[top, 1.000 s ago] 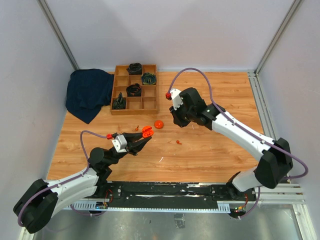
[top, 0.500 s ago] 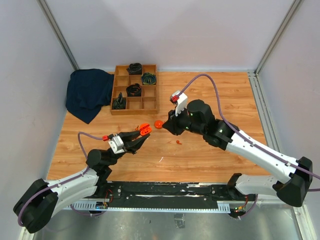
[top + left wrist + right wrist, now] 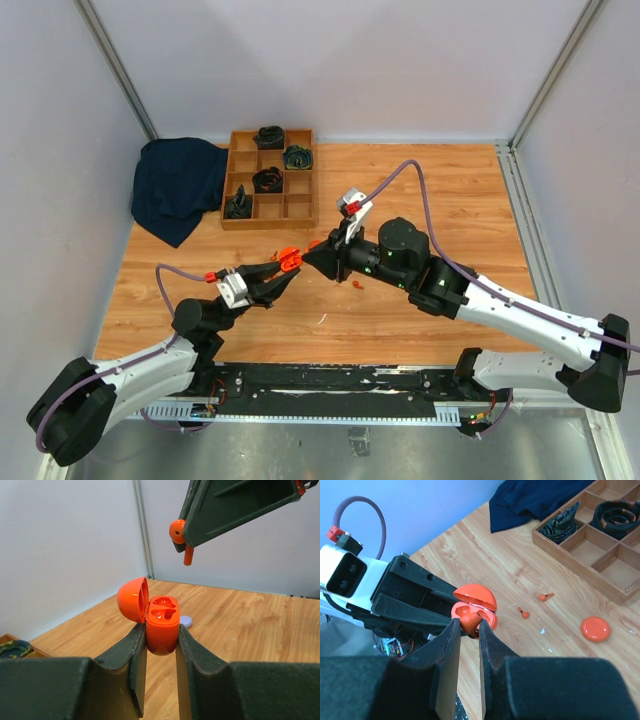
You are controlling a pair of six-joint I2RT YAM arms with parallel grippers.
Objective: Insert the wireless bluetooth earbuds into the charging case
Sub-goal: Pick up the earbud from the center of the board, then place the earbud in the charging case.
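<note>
Above the open case [image 3: 162, 614] in left pincer [image 3: 161, 631], right pincer [image 3: 467, 628] grips earbud [image 3: 469, 622].

top view, upper left: I see a dark blue cloth [image 3: 178, 185] bunched on the wooden table [image 3: 450, 190], just beside a divided wooden tray [image 3: 300, 210] | tray: black coils [image 3: 267, 180] in several compartments, one greenish coil [image 3: 297, 157] | right wrist view, right edge: orange disc [image 3: 595, 628] flat on wood | left wrist view, centre: lilac disc [image 3: 186, 621]
</note>
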